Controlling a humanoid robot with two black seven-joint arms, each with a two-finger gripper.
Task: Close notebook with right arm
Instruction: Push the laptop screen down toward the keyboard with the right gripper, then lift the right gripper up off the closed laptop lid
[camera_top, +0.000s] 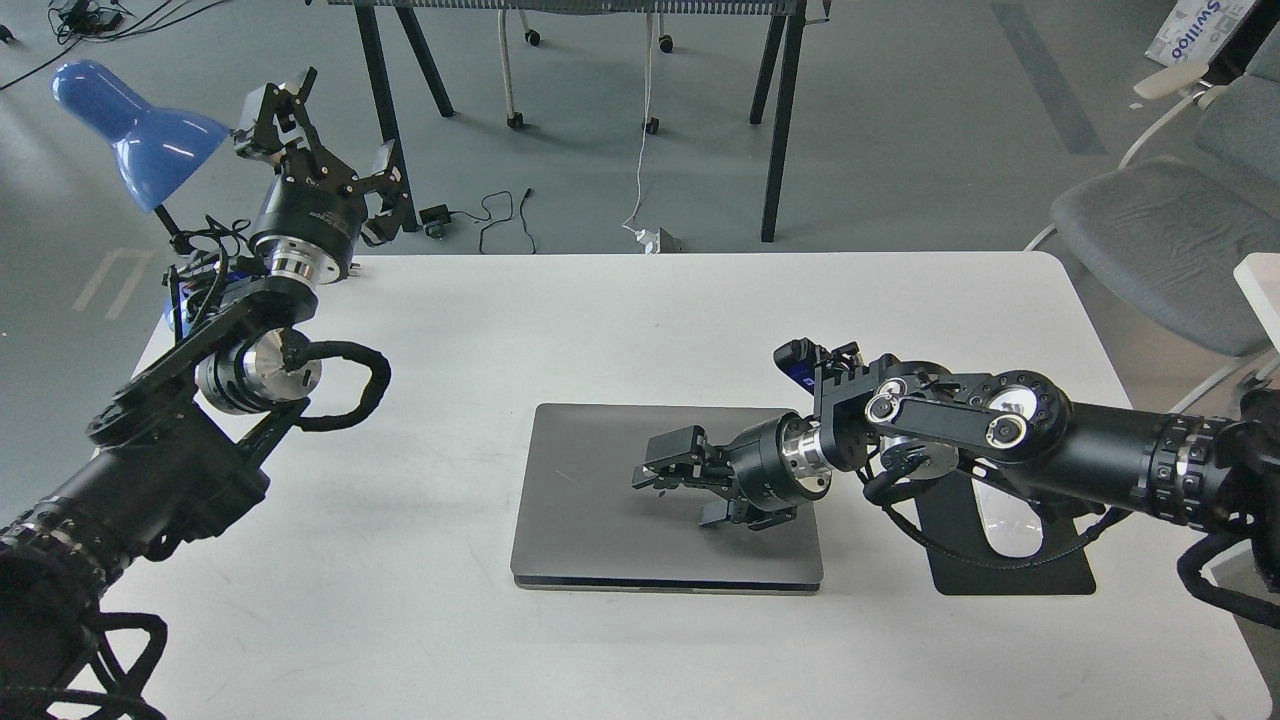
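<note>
The space-grey notebook (600, 500) lies on the white table (400, 620) with its lid down flat on the base; keyboard and screen are hidden. My right arm (1000, 440) reaches in from the right, low over the lid. My right gripper (680, 490) is open and empty, its fingers (675, 450) resting on or just above the lid's middle right. My left gripper (320, 130) is open and empty, raised at the back left next to the blue lamp.
A blue desk lamp (130, 125) stands at the table's back left corner. A black mouse pad (1000, 570) with a white mouse (1010, 530) lies right of the notebook, partly under my right arm. A grey chair (1160, 230) stands beyond the table's right edge.
</note>
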